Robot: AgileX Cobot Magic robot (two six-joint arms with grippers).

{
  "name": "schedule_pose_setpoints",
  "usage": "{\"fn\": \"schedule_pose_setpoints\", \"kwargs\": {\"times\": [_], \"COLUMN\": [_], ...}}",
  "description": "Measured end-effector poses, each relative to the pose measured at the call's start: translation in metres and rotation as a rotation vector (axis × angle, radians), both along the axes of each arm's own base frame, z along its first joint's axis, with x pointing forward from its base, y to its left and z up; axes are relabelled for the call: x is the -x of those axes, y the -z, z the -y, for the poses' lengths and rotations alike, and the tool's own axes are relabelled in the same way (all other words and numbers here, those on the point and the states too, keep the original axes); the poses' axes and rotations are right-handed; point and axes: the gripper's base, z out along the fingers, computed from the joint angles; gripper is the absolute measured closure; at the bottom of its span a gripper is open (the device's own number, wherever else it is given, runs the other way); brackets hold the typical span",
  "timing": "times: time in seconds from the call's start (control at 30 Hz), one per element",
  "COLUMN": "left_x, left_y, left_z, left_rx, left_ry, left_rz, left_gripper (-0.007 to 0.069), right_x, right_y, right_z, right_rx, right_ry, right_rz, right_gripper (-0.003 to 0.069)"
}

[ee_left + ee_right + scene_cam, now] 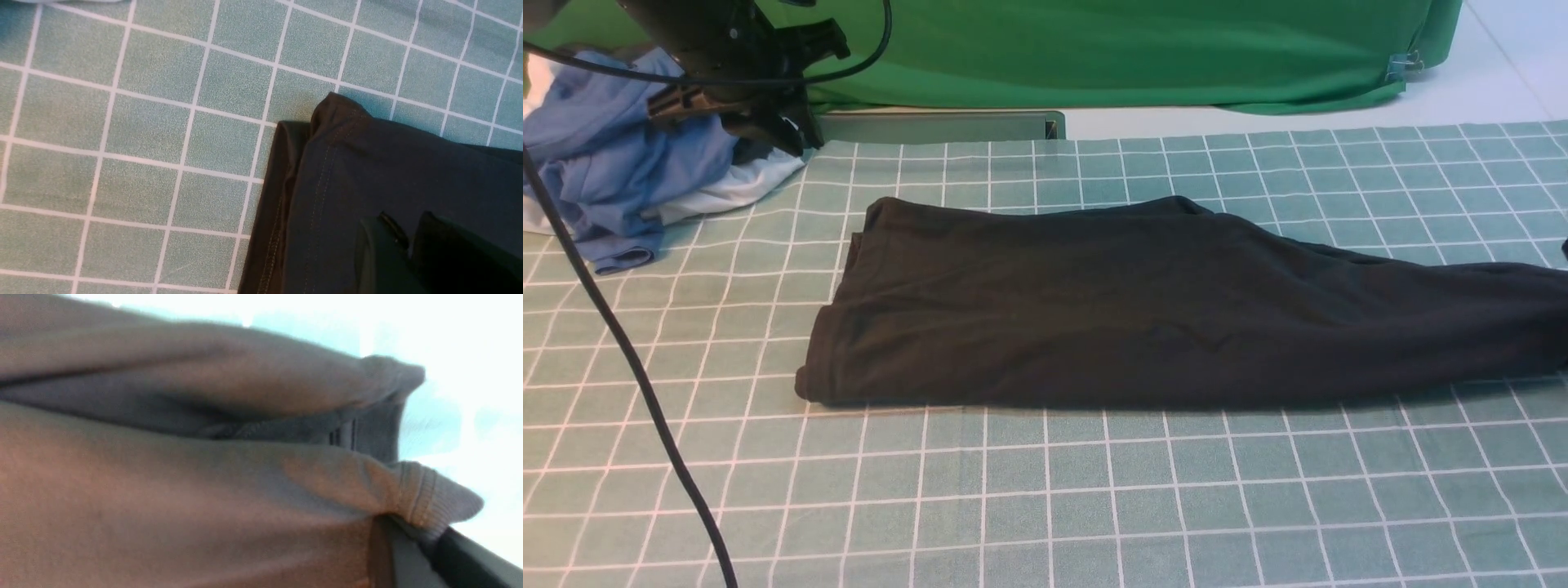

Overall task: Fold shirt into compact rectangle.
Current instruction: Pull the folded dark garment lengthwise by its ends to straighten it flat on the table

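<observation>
A desk (1045, 506) covered by a green cloth checked with white lines is spread beneath both grippers. A black soft-knit shirt (1143, 310), folded into a long band, is laid across it from near the left gripper (408, 253) towards the right gripper (421, 543). The shirt's stitched hem end is seen just below the left gripper. A crumpled heap of blue and white garments (613, 171) is piled beside the left gripper, apart from the shirt. A ribbed edge of the shirt is pinched between the right gripper's closed fingers. The left gripper is hung above the desk with nothing seen held, and its fingers are parted only slightly.
</observation>
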Motion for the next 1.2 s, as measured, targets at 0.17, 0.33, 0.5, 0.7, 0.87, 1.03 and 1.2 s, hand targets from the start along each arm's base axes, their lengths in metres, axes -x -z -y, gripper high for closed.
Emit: {"fn": "schedule_pose_setpoints", "kwargs": {"times": [0.17,0.33,0.5,0.7,0.87,1.03,1.2], "left_x": [0.0,-0.001,-0.002,-0.002,-0.002,-0.002,-0.001], "left_y": [0.0,-0.001,-0.001,-0.001,-0.001,-0.001,-0.001], "left_z": [0.0,0.0,0.0,0.0,0.0,0.0,0.0], "left_rx": [0.0,0.0,0.008,0.016,0.017,0.018,0.018], "left_ry": [-0.001,-0.002,-0.019,-0.037,-0.037,-0.04,-0.039], "left_rz": [0.005,0.016,0.015,0.012,0.011,0.011,0.007], "left_gripper": [0.0517,0.0517,0.0511,0.0463,0.0403,0.0357,0.0353], "right_x": [-0.009,-0.023,-0.031,-0.033,-0.038,-0.036,-0.035], "right_y": [0.001,0.024,0.044,0.037,0.003,-0.022,-0.013], "right_z": [0.002,0.005,0.007,0.012,0.018,0.013,0.01], "right_rx": [0.02,0.028,0.025,0.072,0.087,0.007,-0.033], "right_ry": [-0.009,-0.016,-0.001,-0.01,0.046,0.111,0.121], "right_rz": [0.084,0.135,0.146,0.12,0.058,-0.001,-0.058], "right_gripper": [0.0586,0.0527,0.0363,0.0151,0.0121,0.0092,0.0025]}}
